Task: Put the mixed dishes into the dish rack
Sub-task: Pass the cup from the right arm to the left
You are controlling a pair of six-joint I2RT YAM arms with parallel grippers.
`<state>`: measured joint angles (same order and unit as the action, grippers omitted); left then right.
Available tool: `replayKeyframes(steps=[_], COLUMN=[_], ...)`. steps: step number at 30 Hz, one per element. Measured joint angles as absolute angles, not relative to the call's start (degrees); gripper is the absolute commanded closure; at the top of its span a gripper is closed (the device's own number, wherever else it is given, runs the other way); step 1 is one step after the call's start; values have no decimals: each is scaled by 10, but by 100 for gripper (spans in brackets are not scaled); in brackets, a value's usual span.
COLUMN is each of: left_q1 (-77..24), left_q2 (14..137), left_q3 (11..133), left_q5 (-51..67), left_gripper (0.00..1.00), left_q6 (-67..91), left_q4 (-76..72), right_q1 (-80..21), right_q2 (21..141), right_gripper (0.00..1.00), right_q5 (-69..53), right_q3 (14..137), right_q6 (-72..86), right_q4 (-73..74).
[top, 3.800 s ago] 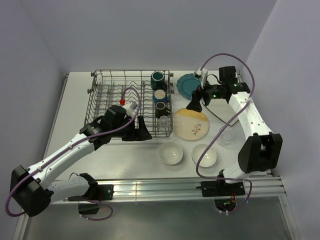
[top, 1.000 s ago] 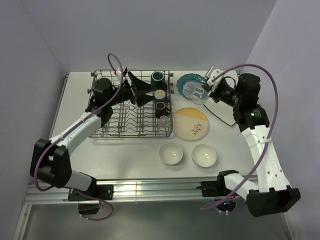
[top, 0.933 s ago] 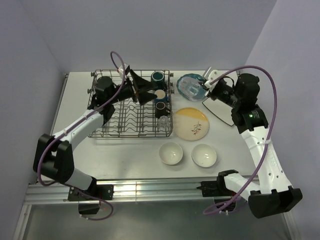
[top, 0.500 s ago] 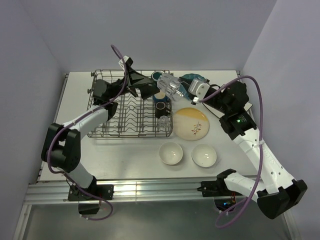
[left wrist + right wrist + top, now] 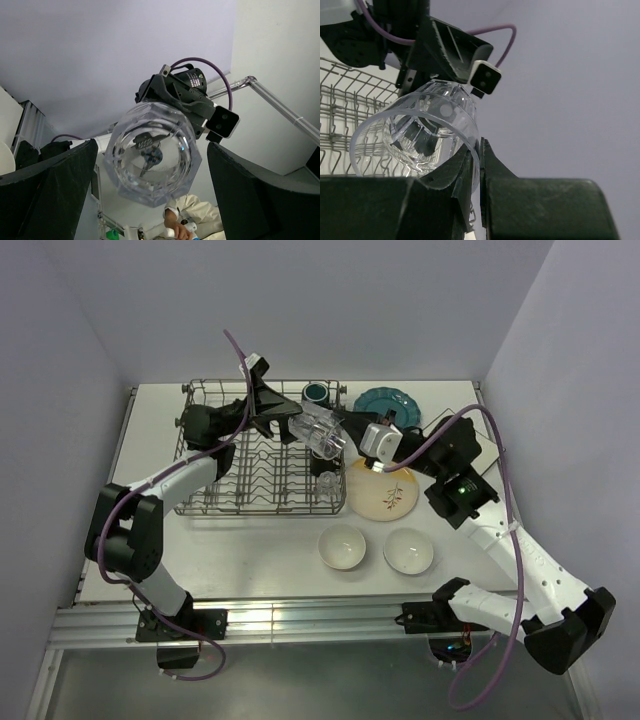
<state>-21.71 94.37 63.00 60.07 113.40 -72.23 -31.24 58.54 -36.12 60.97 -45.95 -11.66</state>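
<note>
A small clear glass (image 5: 320,431) hangs in the air over the right side of the dish rack (image 5: 215,465), lying on its side. My right gripper (image 5: 347,427) is shut on its rim (image 5: 478,150), one finger inside and one outside. My left gripper (image 5: 290,418) faces it, open. In the left wrist view the glass's faceted base (image 5: 152,167) sits between the wide-apart fingers (image 5: 47,200), touching neither. A teal mug (image 5: 316,393) and another glass (image 5: 326,486) stand in the rack. On the table lie the teal plate (image 5: 392,403), the yellow-cream plate (image 5: 388,495) and two white bowls (image 5: 342,546) (image 5: 408,551).
The rack's left rows of tines (image 5: 205,445) hold nothing. My left arm reaches across above the rack. The right arm stretches over the yellow-cream plate. Walls close in the table at the back and right.
My right gripper has carried the glass leftward from above the teal plate to over the rack's right side. My left gripper has swung to face it, and its jaws opened slightly wider.
</note>
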Motion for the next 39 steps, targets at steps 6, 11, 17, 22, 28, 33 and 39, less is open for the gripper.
replayKeyframes(steps=[6, 11, 17, 22, 28, 33, 39], left_q1=[-217, -217, -213, -210, -203, -183, -167], left_q2=[944, 944, 944, 944, 944, 943, 938], left_q3=[630, 626, 614, 613, 603, 586, 578], left_q5=[603, 606, 609, 610, 608, 606, 606], left_gripper=[8, 15, 39, 64, 100, 100, 100], left_q6=[1139, 1139, 1138, 1136, 1137, 1139, 1135], left_q4=[-727, -728, -728, -729, -729, -729, -728], right_q1=[-325, -325, -329, -333, -336, -336, -336], right_q2=[592, 611, 628, 628, 627, 625, 620], right_gripper=[100, 100, 100, 98, 61, 42, 32], right_q5=[-358, -356, -354, -349, -340, -335, -328], right_q3=[595, 591, 585, 576, 560, 537, 531], right_q6=[-467, -485, -494, -498, -505, -509, -509], right_q4=[-132, -171, -195, -207, -216, -215, -214])
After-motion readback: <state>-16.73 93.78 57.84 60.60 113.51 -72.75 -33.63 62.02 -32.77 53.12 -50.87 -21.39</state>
